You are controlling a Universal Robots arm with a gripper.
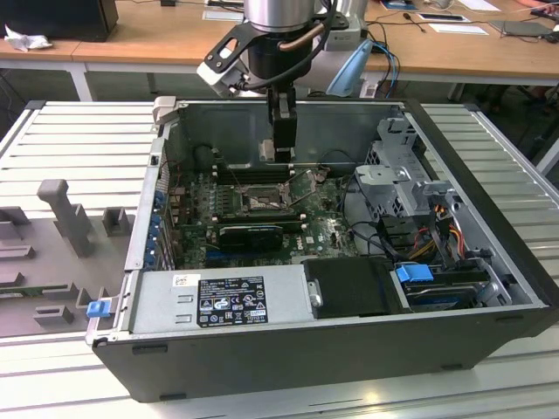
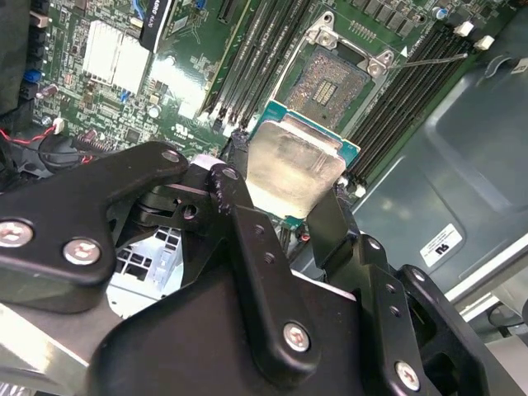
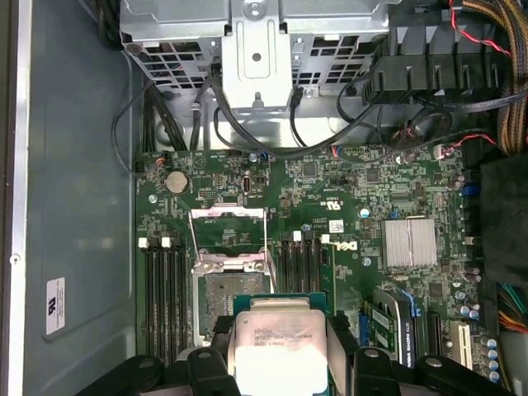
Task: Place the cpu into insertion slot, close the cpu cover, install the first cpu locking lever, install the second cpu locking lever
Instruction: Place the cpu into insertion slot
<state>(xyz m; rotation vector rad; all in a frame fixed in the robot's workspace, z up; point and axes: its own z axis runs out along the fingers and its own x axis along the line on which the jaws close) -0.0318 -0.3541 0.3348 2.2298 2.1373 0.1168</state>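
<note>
My gripper [image 1: 281, 155] hangs inside the open computer case, shut on the cpu [image 2: 290, 169], a flat square chip with a pale metal face. In both wrist views the black fingers [image 2: 233, 186] clamp the cpu [image 3: 276, 342] by two opposite edges. The insertion slot [image 3: 213, 304] lies uncovered on the green motherboard, below and just ahead of the chip, with its contact field [image 2: 332, 80] showing. In the exterior view the insertion slot [image 1: 262, 201] sits under the gripper. The cpu cover [image 3: 228, 213] stands swung open at the slot's far side. A thin locking lever [image 2: 435, 58] sticks out beside the slot.
Long black memory slots [image 2: 260, 49] flank the socket on both sides. A finned heat sink [image 3: 408, 242] and a coin cell [image 3: 176, 181] sit on the board. A drive cage [image 1: 402, 175], cables [image 1: 441, 223] and the power supply [image 1: 223, 299] line the case [image 1: 489, 218].
</note>
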